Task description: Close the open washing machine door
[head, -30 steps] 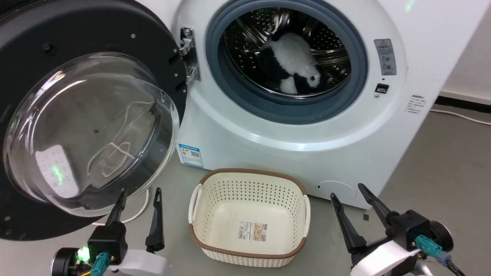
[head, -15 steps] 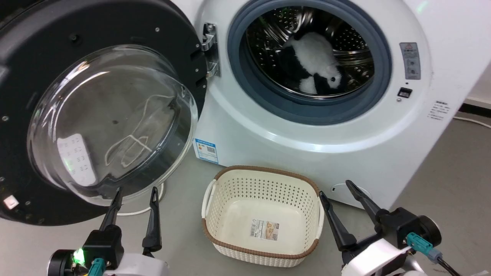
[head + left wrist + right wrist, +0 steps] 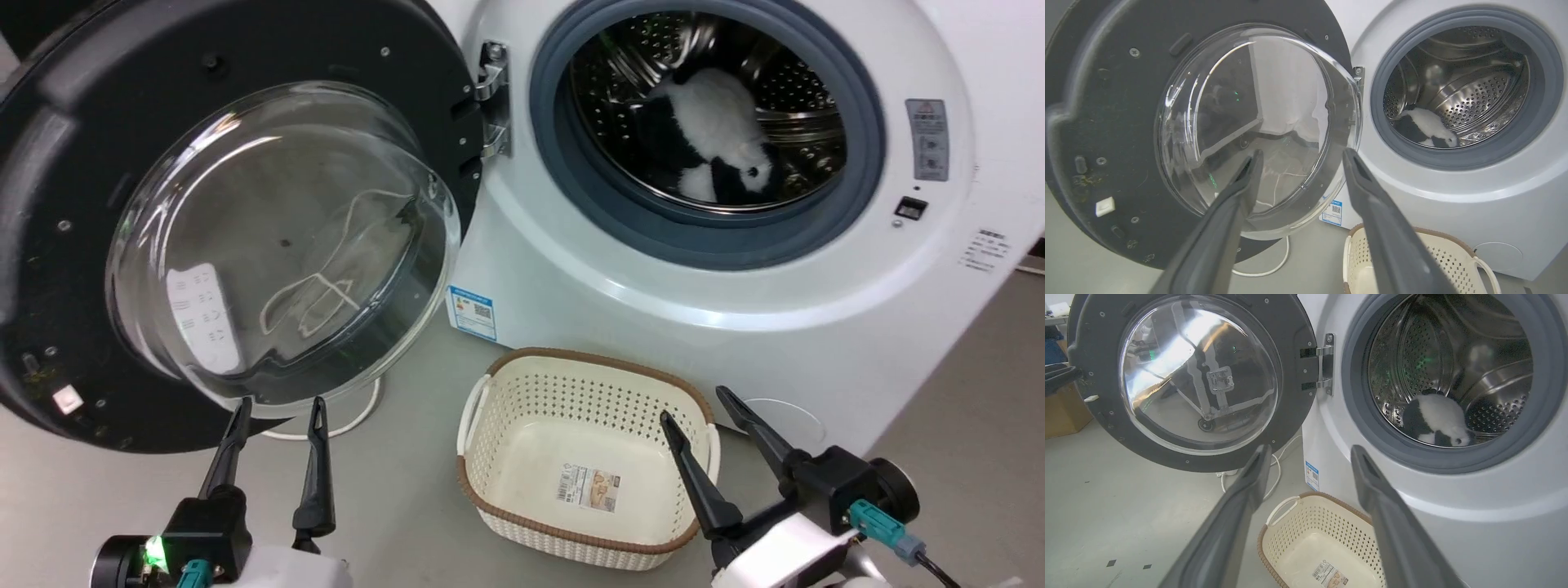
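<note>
The washing machine door (image 3: pixel 73 204) hangs wide open on its hinge at the left, its black rim and bulging glass bowl (image 3: pixel 277 245) facing me; the door (image 3: pixel 1106 122) and door (image 3: pixel 1298 330) also show in both wrist views. The white washing machine (image 3: pixel 735 327) stands at the right with its steel drum mouth uncovered. My left gripper (image 3: pixel 277 408) is open, low at the left, its tips just below the glass bowl. My right gripper (image 3: pixel 694 404) is open at the lower right, over the basket's right rim. Neither holds anything.
A black-and-white plush toy (image 3: pixel 722 135) lies inside the drum. An empty cream perforated basket (image 3: pixel 531 384) sits on the grey floor in front of the machine, between my grippers. A white cable (image 3: pixel 359 420) runs on the floor under the door. A cardboard box (image 3: pixel 1065 412) stands far left.
The head camera has turned left, so the door, machine and basket sit further right in the picture. Both grippers stay open and low, with the left tips still under the glass bowl.
</note>
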